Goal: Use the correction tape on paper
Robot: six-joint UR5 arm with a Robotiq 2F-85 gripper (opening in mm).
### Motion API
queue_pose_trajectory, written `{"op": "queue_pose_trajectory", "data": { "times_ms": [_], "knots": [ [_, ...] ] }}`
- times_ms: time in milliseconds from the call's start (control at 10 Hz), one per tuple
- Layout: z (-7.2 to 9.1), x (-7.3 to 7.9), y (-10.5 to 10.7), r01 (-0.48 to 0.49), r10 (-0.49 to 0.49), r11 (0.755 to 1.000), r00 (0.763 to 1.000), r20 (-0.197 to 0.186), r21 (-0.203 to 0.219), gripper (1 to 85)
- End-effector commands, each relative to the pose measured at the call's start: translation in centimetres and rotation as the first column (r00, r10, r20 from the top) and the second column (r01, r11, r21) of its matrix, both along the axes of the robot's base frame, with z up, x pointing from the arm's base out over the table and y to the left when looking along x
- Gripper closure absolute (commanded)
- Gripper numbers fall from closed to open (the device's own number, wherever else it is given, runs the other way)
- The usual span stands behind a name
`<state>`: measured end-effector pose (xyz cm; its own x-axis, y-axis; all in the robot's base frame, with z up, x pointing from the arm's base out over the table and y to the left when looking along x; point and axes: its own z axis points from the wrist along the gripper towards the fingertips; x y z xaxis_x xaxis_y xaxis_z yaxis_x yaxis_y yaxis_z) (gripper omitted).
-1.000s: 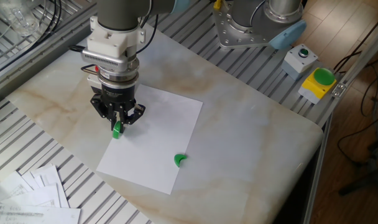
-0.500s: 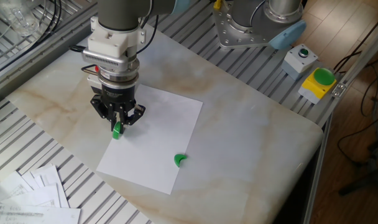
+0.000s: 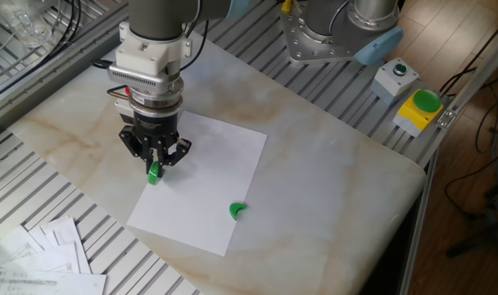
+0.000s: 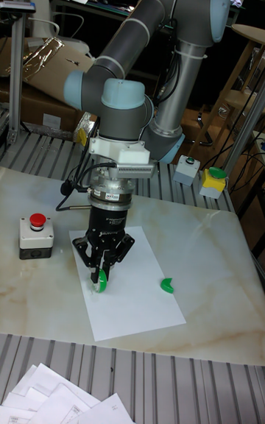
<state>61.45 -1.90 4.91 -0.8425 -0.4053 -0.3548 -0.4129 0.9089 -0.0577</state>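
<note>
Grasping the correction tape, the gripper points down at a slant over the paper's left part, tip at the sheet; a green crescent piece lies on the paper's right side.

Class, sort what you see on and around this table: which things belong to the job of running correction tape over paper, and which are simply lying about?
Part of the job:
- gripper, shut on the correction tape
- paper

Lying about:
- green crescent piece
- grey box with red button
- pile of printed sheets
- yellow box with green button
</note>
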Motion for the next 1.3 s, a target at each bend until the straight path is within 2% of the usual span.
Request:
{"op": "queue_pose_trajectory", "data": {
  "times_ms": [0,1200],
  "knots": [
    [0.1,0.4,0.1,0.006,-0.006,1.000,1.000,0.010,0.013,84.0],
    [-0.1,1.7,0.8,0.004,-0.006,0.999,0.999,0.035,0.031,84.0]
  ]
}}
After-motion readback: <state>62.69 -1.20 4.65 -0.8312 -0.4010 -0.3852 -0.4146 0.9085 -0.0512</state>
